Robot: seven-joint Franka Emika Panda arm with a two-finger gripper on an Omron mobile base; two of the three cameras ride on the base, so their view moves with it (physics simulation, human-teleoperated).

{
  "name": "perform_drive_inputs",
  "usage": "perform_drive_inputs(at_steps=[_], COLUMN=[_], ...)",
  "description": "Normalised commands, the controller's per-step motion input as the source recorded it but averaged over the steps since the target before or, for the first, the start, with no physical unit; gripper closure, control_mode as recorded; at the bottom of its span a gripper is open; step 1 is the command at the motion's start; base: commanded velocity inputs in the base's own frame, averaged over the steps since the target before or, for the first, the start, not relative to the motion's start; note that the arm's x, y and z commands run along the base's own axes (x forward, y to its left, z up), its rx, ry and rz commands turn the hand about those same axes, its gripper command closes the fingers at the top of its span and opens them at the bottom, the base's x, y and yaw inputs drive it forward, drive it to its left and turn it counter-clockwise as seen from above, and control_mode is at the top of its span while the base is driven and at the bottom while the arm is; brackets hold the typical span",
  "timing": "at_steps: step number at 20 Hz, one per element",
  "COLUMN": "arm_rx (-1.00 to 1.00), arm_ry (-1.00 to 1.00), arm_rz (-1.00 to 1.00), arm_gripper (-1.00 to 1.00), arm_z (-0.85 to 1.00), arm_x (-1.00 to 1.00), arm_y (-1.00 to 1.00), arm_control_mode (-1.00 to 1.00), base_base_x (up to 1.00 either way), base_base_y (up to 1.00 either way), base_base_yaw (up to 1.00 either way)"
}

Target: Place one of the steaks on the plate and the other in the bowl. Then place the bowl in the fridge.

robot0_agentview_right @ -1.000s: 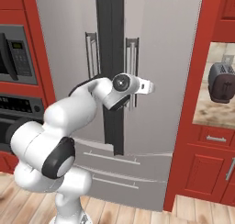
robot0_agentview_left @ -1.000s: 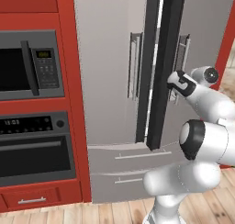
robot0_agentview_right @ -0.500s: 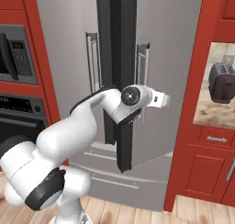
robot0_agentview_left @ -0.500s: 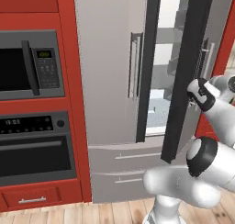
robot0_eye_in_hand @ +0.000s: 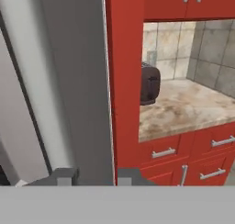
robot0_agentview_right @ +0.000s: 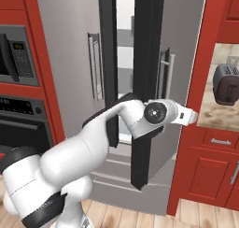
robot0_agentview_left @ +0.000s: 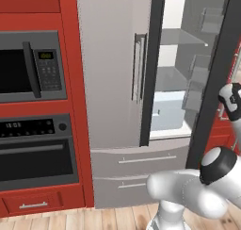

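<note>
Grey fridge (robot0_agentview_left: 113,83), right door ajar

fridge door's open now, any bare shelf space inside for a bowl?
Yes. The grey middle shelf of the fridge looks bare, bordered by the left door's dark edge and the open door's bins. The shelf above also looks bare. The pale drawer fills the bottom.

Tool (robot0_eye_in_hand: 94,176) tips mostly cut off, fridge (robot0_agentview_left: 113,83) top too.
</note>
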Motion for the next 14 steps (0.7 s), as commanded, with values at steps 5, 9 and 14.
perform_drive_inputs(at_steps=[5,9,14], arm_rx=[0.00,0.00,-0.08], arm_ry=[0.00,0.00,0.00], arm_rz=[-0.13,-0.20,-0.27], arm_gripper=[1.00,1.00,-1.00], arm_z=[-0.06,-0.01,0.00], arm_x=[-0.64,-0.78,-0.74], arm_y=[-0.22,0.06,0.58], arm_control_mode=[-1.00,-1.00,-1.00], base_base_x=[0.00,0.00,0.00], base_base_y=[0.00,0.00,0.00], base_base_yaw=[0.00,0.00,0.00])
